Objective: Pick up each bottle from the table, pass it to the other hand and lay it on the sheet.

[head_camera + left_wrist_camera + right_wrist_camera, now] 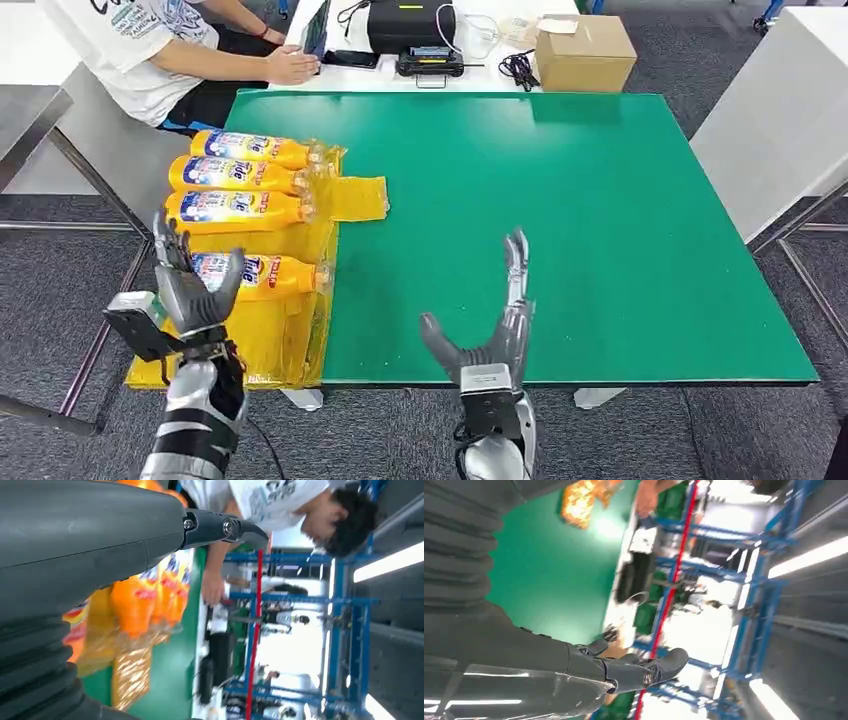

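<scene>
The fingers [517, 262] of the right hand [497, 335] are stretched out and apart, holding nothing, above the near edge of the green worktop [560, 210]. The left hand [190, 290] is also open and empty, its fingers [166, 240] pointing up, over the near part of the yellow sheet [265, 335]. Four orange bottles [238, 210] lie side by side on this sheet at the left side of the worktop. A person [150, 45] sits behind the far left corner, near a black case [585, 52].
</scene>
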Motion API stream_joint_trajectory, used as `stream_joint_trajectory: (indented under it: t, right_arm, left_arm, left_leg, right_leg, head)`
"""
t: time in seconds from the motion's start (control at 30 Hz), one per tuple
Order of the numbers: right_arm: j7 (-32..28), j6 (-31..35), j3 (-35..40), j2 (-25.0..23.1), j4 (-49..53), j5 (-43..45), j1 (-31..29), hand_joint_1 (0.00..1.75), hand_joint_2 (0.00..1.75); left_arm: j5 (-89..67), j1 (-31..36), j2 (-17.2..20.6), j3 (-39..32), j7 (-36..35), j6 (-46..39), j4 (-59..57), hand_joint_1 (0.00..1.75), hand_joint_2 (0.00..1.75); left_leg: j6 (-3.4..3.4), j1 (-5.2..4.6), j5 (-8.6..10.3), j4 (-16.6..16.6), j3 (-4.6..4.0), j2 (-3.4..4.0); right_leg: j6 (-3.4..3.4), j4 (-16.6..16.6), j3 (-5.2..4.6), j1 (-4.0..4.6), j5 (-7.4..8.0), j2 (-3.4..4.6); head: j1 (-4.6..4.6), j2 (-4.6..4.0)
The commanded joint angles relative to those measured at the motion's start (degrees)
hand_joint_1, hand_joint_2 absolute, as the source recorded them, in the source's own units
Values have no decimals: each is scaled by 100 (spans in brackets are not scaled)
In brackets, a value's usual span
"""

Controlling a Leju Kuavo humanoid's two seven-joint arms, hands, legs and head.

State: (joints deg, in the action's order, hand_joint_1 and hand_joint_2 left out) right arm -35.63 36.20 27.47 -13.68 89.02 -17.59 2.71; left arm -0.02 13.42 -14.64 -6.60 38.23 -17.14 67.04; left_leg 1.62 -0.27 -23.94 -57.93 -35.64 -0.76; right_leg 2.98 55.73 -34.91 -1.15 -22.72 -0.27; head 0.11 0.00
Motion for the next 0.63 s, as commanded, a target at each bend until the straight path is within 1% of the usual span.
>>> stream_joint_trajectory:
  t: [0.03, 0.07, 0.1, 0.17, 0.2, 0.27, 0.4, 0.43, 0.47, 0.57, 0.63]
  right_arm:
    - [-38, 133, -647, 87, -240, 197, 361, 0, 175]
    - [-39, 142, -662, 90, -253, 209, 383, 0, 175]
    - [-40, 159, -669, 90, -286, 205, 403, 0, 175]
    - [-57, 227, -646, 100, -329, 152, 423, 0, 175]
    - [-54, 253, -636, 91, -361, 157, 440, 0, 175]
    - [-57, 314, -618, 90, -385, 148, 463, 0, 175]
    - [-57, 317, -616, 91, -388, 147, 466, 0, 175]
    - [-57, 317, -616, 91, -388, 147, 466, 0, 175]
    - [-57, 318, -616, 89, -384, 147, 459, 0, 175]
    - [-56, 332, -619, 94, -398, 147, 468, 0, 175]
    - [-30, 380, -615, 92, -485, 154, 497, 0, 175]
  left_arm:
    - [-191, -833, -102, 721, -97, 50, 665, 0, 175]
    - [-205, -909, -130, 759, -94, 38, 704, 0, 175]
    - [-219, -1028, -173, 817, -101, 48, 781, 0, 175]
    - [-182, -1188, -218, 942, -205, 133, 893, 0, 175]
    - [-198, -1286, -266, 1055, -207, 157, 902, 0, 175]
    - [-304, -1386, -299, 1230, -252, 94, 895, 0, 175]
    - [-314, -1400, -309, 1247, -251, 81, 892, 0, 175]
    - [-314, -1400, -309, 1247, -251, 81, 892, 0, 175]
    - [-314, -1387, -303, 1244, -251, 81, 900, 0, 175]
    - [-300, -1409, -324, 1266, -268, 82, 903, 0, 175]
    - [-311, -1552, -361, 1429, -302, 20, 959, 0, 175]
  left_leg:
    - [-11, 11, -23, 2, 45, 6]
    - [-12, 11, -27, 4, 55, 11]
    - [-8, 7, -16, 5, 33, 4]
    - [-9, 9, -20, 6, 40, 11]
    - [-6, 3, -12, 6, 21, 6]
    - [-10, 8, -24, 1, 37, 7]
    - [-3, 4, -13, 3, 12, 2]
    - [-6, 6, -19, 3, 26, 5]
    - [-4, 3, -14, 4, 16, 7]
    - [-9, 8, -21, 3, 31, 11]
    - [-3, 3, -12, 5, 14, 9]
  right_leg:
    - [-15, -10, 48, 12, -18, 1]
    - [-16, -12, 57, 12, -21, 5]
    - [-10, -11, 37, 8, -13, 0]
    - [-13, -13, 43, 10, -14, 7]
    - [-7, -9, 22, 3, -8, 2]
    - [-13, -8, 40, 10, -19, 1]
    - [-8, -9, 15, 5, -7, -1]
    - [-13, -9, 29, 8, -12, 0]
    - [-10, -8, 16, 4, -7, 3]
    - [-16, -7, 31, 10, -14, 4]
    - [-8, -9, 15, 4, -6, 3]
  head:
    - [-2, 0]
    - [0, 0]
    - [0, 0]
    - [-2, 0]
    - [-2, 0]
    - [0, 0]
    - [0, 0]
    - [-2, 0]
    - [-2, 0]
    - [-2, 0]
    - [-2, 0]
